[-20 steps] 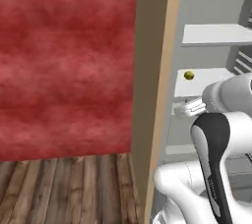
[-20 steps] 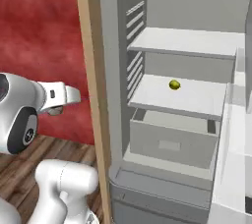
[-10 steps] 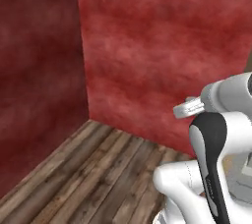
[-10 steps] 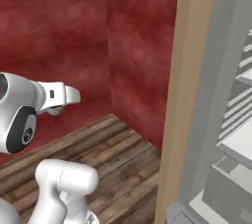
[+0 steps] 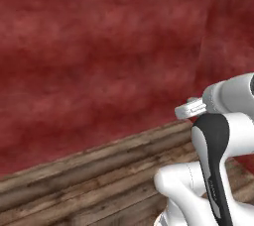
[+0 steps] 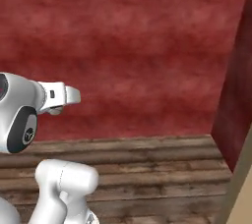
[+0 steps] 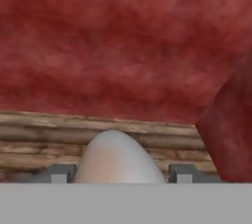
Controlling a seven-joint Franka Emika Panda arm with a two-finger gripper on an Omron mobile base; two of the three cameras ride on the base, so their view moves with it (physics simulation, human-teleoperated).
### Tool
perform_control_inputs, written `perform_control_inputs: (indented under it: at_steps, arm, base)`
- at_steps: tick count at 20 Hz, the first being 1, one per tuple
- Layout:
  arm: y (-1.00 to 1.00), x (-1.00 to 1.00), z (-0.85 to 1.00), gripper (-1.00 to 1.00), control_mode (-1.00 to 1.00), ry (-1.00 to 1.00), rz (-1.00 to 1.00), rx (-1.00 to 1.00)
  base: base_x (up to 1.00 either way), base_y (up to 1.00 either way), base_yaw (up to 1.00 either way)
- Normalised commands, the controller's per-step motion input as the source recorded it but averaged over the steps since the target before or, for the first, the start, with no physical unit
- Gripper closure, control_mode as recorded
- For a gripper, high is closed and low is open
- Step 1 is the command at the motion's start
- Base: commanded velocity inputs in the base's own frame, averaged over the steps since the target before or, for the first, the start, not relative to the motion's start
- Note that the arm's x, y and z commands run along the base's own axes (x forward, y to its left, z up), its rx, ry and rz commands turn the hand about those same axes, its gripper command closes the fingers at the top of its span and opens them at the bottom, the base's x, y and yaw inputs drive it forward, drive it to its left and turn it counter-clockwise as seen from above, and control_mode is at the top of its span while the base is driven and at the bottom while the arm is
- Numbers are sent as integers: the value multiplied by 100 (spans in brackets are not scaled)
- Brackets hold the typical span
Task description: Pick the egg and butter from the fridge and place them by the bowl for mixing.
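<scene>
The egg (image 7: 117, 158) sits between the two dark finger tips of the gripper (image 7: 117, 173) in the hand view. It looks pale and round, and it fills the gap between them. The fingers are partly closed, and they press on the egg from both sides, so the robot has hold of it.

A second ago the base cameras looked into the fridge, with its white shelves and a small yellow thing on one shelf. Now the fridge has gone out of sight. Both base views have swung round to a red wall (image 5: 99, 46) and a wooden floor (image 6: 147, 164). The things did not move; the base turned and took the cameras with it.

So the egg is out of the fridge and on its way. I think the robot must next find the bowl and set the egg down beside it. The butter has yet to be fetched.
</scene>
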Motion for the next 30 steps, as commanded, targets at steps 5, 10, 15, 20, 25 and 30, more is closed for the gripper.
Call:
perform_control_inputs:
  at_steps: [5,10,15,20,25,30]
  arm:
    - [0,0,0,100,100,0,0,0]
    - [0,0,0,100,100,0,0,0]
    - [0,0,0,100,100,0,0,0]
    - [0,0,0,100,100,0,0,0]
    - [0,0,0,100,100,0,0,0]
    - [0,0,0,100,100,0,0,0]
  base:
    - [0,27,95]
    - [0,28,93]
    - [9,18,88]
    - [66,0,76]
    - [100,0,60]
    - [100,0,48]
